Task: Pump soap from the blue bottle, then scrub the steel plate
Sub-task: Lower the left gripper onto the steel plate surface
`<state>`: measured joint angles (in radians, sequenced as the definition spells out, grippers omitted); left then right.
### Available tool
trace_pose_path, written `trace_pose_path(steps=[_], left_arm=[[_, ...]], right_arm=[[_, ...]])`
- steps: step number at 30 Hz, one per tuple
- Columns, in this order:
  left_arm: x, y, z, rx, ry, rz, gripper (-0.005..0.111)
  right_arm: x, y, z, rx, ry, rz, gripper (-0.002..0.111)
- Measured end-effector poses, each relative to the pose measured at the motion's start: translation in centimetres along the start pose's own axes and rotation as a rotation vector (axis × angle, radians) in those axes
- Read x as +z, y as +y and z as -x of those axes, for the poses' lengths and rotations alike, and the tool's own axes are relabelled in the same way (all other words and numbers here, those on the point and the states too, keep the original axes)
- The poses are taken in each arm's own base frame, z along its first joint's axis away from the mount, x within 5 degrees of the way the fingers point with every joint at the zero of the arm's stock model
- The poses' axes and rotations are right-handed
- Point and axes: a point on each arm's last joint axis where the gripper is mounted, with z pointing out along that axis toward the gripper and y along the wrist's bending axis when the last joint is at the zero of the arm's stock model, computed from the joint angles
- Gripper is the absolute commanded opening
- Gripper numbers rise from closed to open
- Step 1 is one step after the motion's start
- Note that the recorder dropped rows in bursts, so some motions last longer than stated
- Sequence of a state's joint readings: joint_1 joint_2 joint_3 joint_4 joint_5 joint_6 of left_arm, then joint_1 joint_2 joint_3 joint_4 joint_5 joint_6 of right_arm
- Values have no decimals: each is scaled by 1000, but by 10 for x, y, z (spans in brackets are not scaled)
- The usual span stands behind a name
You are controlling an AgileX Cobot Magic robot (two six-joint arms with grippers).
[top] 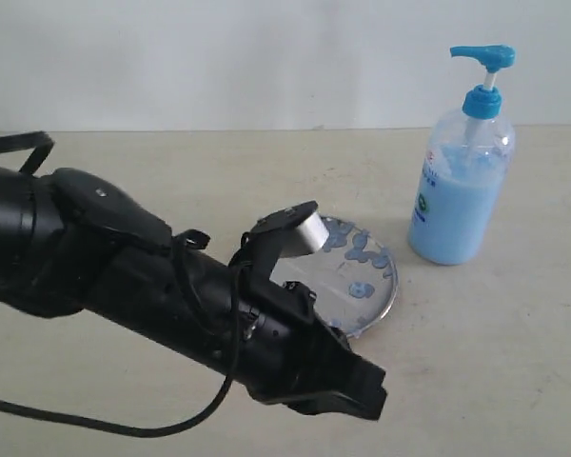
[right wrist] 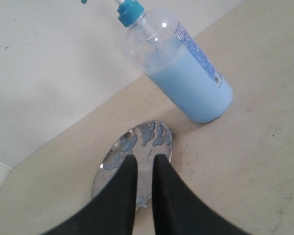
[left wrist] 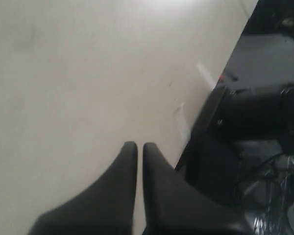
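Right wrist view only: right end effector [right wrist: 145, 157] set narrow, with nothing between its black tapered fingers. The steel plate [right wrist: 108, 171] lies ahead of the tips. The blue bottle [right wrist: 191, 83] stands ahead, just past the plate and apart from it.

Left wrist view: left end effector [left wrist: 139, 145] nearly closed to a thin slit, over bare matte beige bench [left wrist: 63, 98].

Exterior view alone shows the full pump head and the bottle upright. There a black arm [top: 171, 286] covers part of the plate.

Plate round, shiny, thin-rimmed. Soap [right wrist: 152, 133] sits on it as opaque light-blue blobs.
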<state>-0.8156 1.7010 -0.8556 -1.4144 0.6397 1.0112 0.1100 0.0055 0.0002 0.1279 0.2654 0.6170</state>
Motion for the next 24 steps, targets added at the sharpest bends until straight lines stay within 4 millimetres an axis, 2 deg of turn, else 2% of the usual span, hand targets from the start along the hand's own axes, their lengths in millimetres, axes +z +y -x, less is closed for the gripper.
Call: trace_pose_path(steps=[3, 8, 10, 14, 19, 21, 24], left_arm=[[-3, 4, 13, 40, 114, 104, 4], [-14, 12, 70, 199, 193, 403, 4], [-9, 20, 93, 259, 226, 501, 4], [17, 45, 122, 313, 267, 611, 4], [44, 76, 133, 339, 374, 716, 4], [42, 80, 129, 326, 476, 750, 4], [27, 79, 130, 355, 570, 831, 4]], right_arm=[[0, 0, 0, 0, 0, 0, 1], [0, 0, 0, -3, -1, -1, 1], [0, 0, 0, -3, -1, -1, 1], [0, 0, 0, -3, -1, -1, 1], [0, 0, 0, -3, -1, -1, 1], [0, 0, 0, -3, -1, -1, 1], [0, 0, 0, -3, -1, -1, 1]])
